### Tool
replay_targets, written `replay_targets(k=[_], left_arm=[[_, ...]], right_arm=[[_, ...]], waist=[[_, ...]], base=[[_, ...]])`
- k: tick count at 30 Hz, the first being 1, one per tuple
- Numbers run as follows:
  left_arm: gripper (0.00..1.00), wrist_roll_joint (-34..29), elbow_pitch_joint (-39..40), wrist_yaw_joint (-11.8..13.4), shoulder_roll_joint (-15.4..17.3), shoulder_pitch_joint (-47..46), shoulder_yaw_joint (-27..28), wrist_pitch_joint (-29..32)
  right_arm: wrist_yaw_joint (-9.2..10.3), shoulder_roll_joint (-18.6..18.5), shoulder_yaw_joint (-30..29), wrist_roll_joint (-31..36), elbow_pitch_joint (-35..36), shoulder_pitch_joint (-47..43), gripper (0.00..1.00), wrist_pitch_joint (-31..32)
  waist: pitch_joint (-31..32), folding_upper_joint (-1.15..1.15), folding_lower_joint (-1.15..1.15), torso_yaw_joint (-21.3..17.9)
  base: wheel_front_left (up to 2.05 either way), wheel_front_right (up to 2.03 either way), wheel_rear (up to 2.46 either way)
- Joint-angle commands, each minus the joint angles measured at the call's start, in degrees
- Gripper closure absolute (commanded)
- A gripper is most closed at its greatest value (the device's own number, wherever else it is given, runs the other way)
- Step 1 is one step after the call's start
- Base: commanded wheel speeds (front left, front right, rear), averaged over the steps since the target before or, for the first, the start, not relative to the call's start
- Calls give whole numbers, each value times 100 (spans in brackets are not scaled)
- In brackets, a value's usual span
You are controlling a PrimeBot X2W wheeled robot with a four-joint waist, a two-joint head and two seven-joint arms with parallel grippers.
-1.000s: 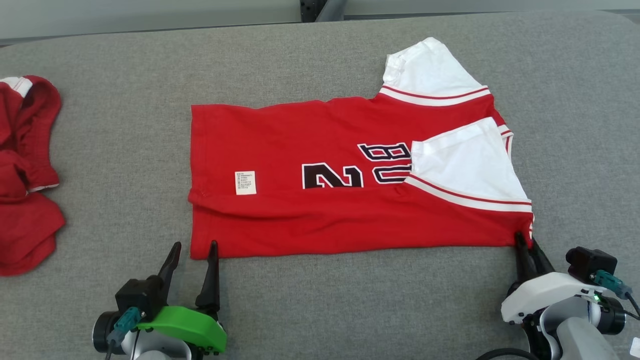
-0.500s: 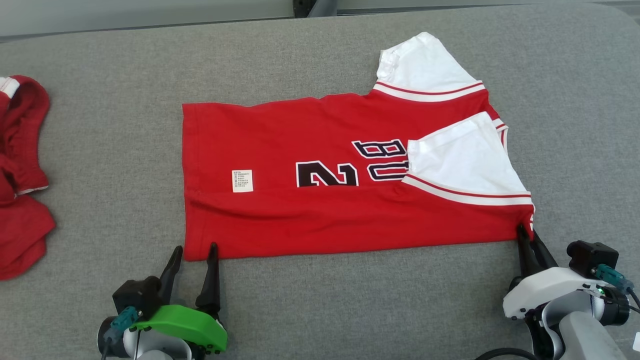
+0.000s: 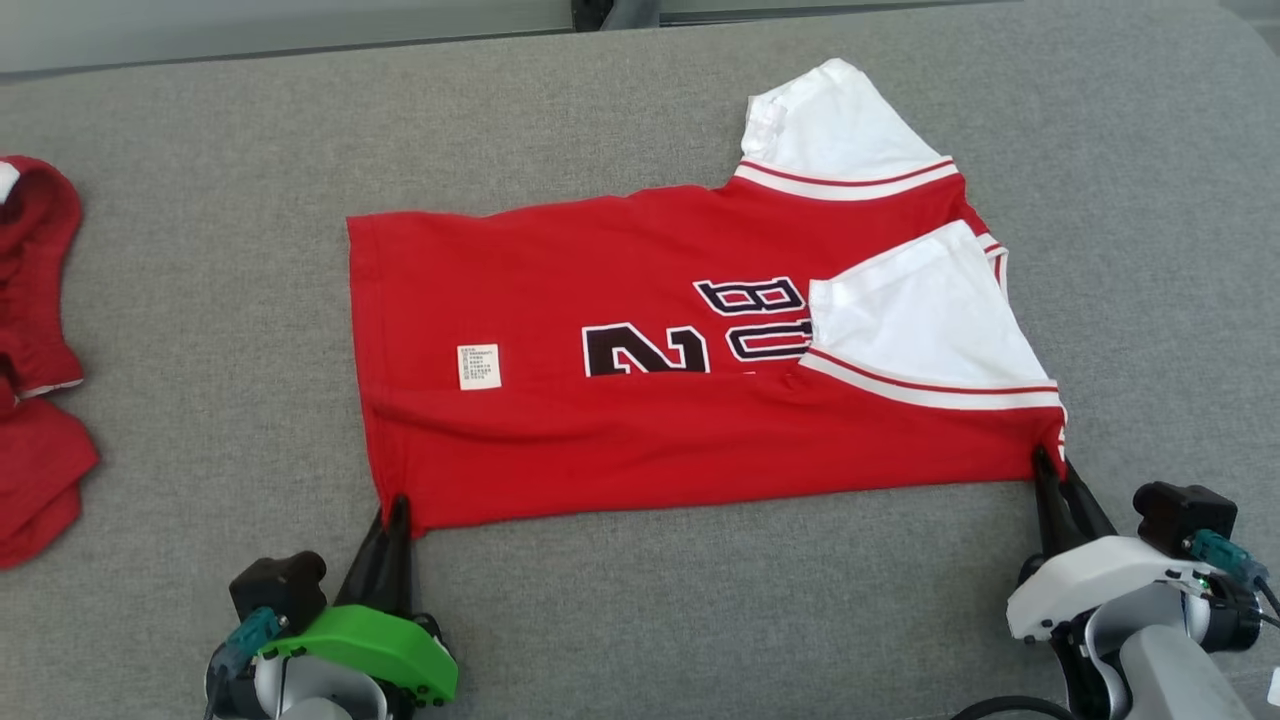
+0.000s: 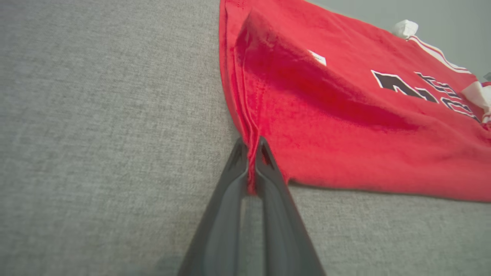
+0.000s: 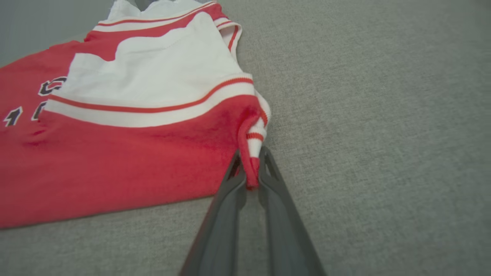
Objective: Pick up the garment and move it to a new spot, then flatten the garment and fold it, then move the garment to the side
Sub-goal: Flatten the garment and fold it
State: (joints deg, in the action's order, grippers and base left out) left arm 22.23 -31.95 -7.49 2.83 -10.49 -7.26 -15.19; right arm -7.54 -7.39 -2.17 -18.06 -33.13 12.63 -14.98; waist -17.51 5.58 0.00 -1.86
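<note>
My left end effector (image 3: 393, 515) is clamped tight on the garment (image 3: 650, 400); its two dark fingers (image 4: 230, 191) press together over the red hem at the garment's 7 o'clock corner, and a thin ridge of cloth stands up between the tips in the left wrist view; my right end effector (image 3: 1050, 470) is likewise closed, nipping the red-and-white striped edge at the 4 o'clock corner, where a small tuck of trim sits between its fingers (image 5: 274, 199); the garment, a red jersey with dark letters and a number outlined in white, lies spread across the middle of the grey fabric-covered desk (image 3: 200, 250), hem toward 9 o'clock and shoulders toward 3 o'clock; its near long edge is doubled over toward 12 o'clock, forming a flat band along the 6 o'clock side; one white sleeve (image 3: 920, 320) is folded in over the lettering, and the other sleeve (image 3: 830, 125) juts out toward 1 o'clock; a small white label (image 3: 478, 366) shows on the red cloth near the hem; a second heap of red cloth (image 3: 30, 400) lies crumpled at the desk's 9 o'clock edge, well apart from the jersey.
</note>
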Motion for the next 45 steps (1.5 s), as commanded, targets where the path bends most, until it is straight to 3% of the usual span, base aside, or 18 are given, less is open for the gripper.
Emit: replay_targets(k=[1,13,23,24,25,36,45], left_arm=[[100,88,-49,-3,13,168,29,9],[100,-36,-288,2,24,987,189,8],[100,-99,-411,2,24,1525,234,7],[77,-88,-404,2,24,1530,236,6],[0,-73,-384,2,24,1530,234,6],[0,-461,159,3,17,731,347,6],[0,-381,-587,3,390,-987,-178,7]], right_arm=[[10,-5,-52,-46,-59,-173,100,-6],[10,52,-66,-81,-299,-931,100,-6],[10,61,170,-204,-235,-1607,100,-6],[10,63,154,-211,-197,-1622,68,-6],[10,68,129,-228,-147,-1632,0,-6],[9,-22,-179,108,519,-895,0,-6],[10,-65,278,361,401,653,0,-6]], waist=[[201,0,0,44],[1274,0,0,185],[1586,0,0,225],[1574,0,0,230],[1553,0,0,237],[884,0,0,266],[-23,0,0,104]], base=[[0,0,0],[0,0,0],[0,0,0],[0,0,0],[0,0,0],[0,0,0],[0,0,0]])
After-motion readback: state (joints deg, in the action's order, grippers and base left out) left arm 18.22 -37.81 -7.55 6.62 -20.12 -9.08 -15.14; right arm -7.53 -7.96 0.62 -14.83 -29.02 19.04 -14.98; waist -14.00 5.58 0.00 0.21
